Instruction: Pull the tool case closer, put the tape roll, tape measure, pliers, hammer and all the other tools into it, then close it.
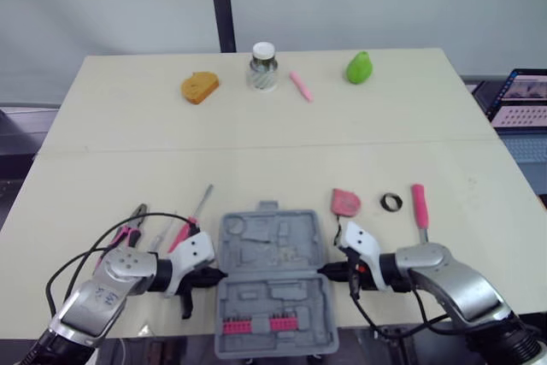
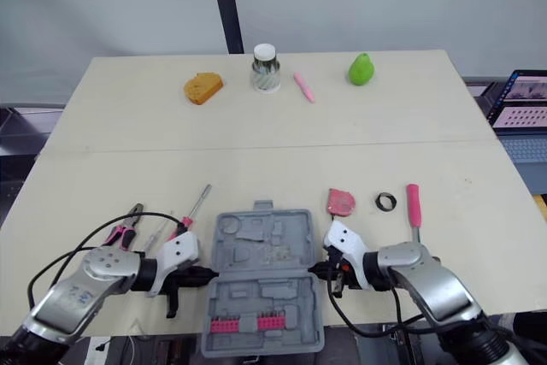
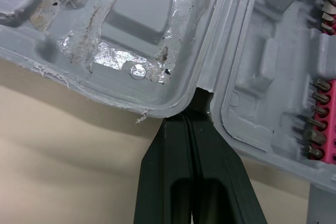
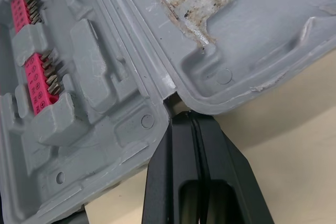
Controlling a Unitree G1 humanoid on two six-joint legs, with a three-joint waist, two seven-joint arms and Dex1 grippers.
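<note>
Left gripper (image 1: 215, 276) and right gripper (image 1: 327, 271) are both clenched, with their tips against opposite ends of the hinge seam of the tool case (image 1: 272, 288). The case lies open and flat at the near table edge, right between them, and its hinge runs from arm to arm. I can't tell whether either tip actually nips the rim. The tape measure (image 1: 345, 203) and tape roll (image 1: 391, 203) lie just beyond, nearer the right arm.
</note>
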